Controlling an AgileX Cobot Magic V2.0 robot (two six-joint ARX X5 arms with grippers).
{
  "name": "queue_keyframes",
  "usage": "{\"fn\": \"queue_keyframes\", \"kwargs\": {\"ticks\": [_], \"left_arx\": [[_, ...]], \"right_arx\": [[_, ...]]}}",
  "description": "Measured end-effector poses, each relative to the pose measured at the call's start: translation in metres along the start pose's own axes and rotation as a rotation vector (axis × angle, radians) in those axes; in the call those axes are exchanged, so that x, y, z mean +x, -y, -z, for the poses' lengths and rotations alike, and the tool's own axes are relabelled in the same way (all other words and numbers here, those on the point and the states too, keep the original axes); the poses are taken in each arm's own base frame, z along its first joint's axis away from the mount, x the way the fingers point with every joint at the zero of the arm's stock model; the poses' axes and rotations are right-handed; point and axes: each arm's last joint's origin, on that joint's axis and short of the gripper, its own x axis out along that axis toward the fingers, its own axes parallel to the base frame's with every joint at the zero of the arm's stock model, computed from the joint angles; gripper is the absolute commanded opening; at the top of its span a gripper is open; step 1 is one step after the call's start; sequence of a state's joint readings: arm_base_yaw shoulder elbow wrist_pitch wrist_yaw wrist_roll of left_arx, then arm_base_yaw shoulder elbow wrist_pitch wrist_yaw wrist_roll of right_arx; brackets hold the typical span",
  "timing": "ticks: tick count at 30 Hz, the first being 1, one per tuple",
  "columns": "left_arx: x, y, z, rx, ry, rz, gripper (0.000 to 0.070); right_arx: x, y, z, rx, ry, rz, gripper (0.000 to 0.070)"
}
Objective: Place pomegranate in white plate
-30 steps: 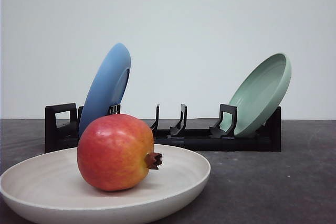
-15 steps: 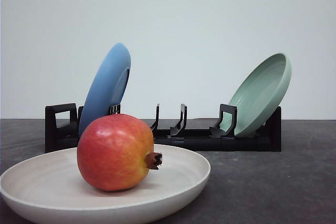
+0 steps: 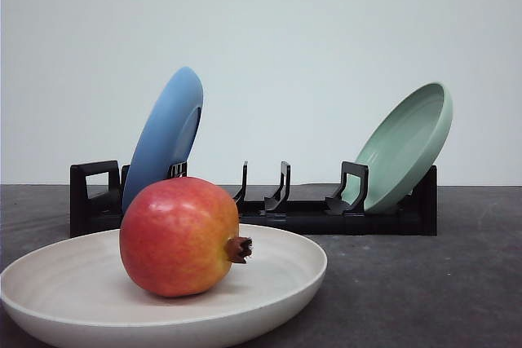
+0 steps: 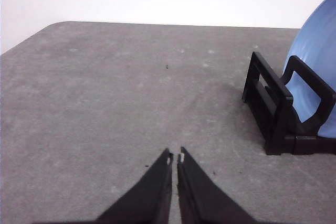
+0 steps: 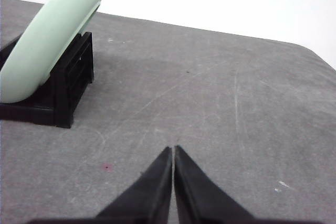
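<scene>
The pomegranate (image 3: pixel 181 236), red with a yellow-orange blush and a brown crown nub pointing right, rests inside the white plate (image 3: pixel 298 270) at the near left of the front view. Over bare grey table hangs my left gripper (image 4: pixel 174 157), shut and empty, with the dish rack's left end off to one side of it. My right gripper (image 5: pixel 172 150) is also shut with nothing in it, above bare table beside the rack's right end.
A black dish rack (image 3: pixel 310 216) stands behind the white plate. A blue plate (image 3: pixel 165 136) leans in its left end and a pale green plate (image 3: pixel 408 144) in its right end. Grey table (image 3: pixel 424 283) stretches to the right.
</scene>
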State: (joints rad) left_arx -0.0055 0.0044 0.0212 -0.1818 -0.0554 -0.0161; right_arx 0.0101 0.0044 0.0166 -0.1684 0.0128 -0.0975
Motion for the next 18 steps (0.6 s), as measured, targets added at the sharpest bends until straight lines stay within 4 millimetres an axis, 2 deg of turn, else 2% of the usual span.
{"fn": "queue_keyframes", "kwargs": {"ticks": [18], "left_arx": [[0.0,0.0,0.0,0.0,0.0,0.0,0.0]], "right_arx": [[0.0,0.0,0.0,0.0,0.0,0.001,0.0]]}}
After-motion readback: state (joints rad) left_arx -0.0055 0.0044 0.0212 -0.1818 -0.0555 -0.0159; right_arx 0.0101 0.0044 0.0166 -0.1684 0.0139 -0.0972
